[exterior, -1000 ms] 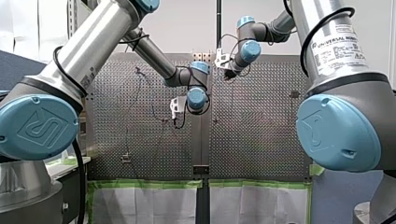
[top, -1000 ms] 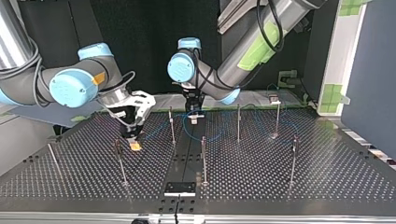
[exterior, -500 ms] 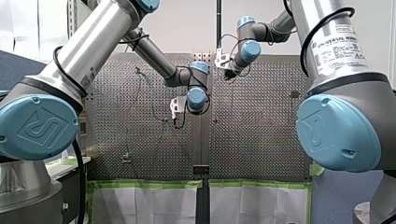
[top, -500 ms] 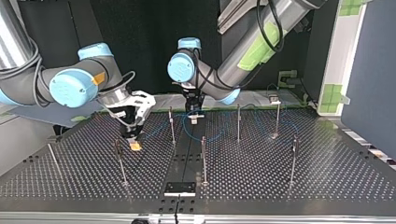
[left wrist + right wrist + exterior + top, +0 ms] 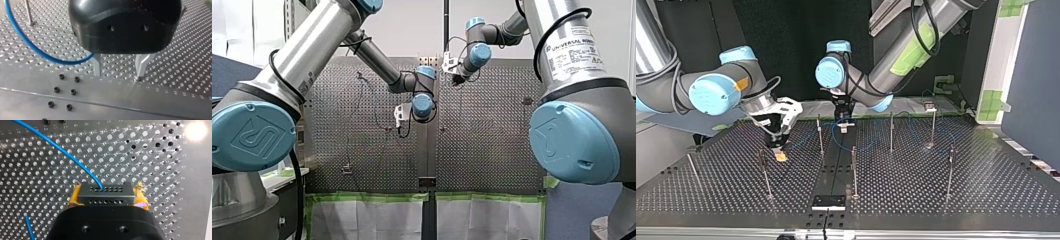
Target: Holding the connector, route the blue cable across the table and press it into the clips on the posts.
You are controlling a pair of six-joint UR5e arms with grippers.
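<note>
Your right gripper (image 5: 107,199) clamps connector (image 5: 105,192); left gripper (image 5: 118,75) spread, empty. Slack blue cable (image 5: 67,152) lies on table (image 5: 936,200) among posts (image 5: 854,170); judge clipping mostly ahead, 0 clips confirmed.

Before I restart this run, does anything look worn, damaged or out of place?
The yellow pads of my right hand look frayed at their tips, either side of the connector they clamp. The blue cable leaves it without a kink; nothing else stands out.

Black screw heads (image 5: 73,91) lie in pairs on the plain strip of the perforated table (image 5: 175,62), beside the jaws of my left gripper (image 5: 118,74). Engraved numbers (image 5: 157,89) run in a row just under the jaw tips.
</note>
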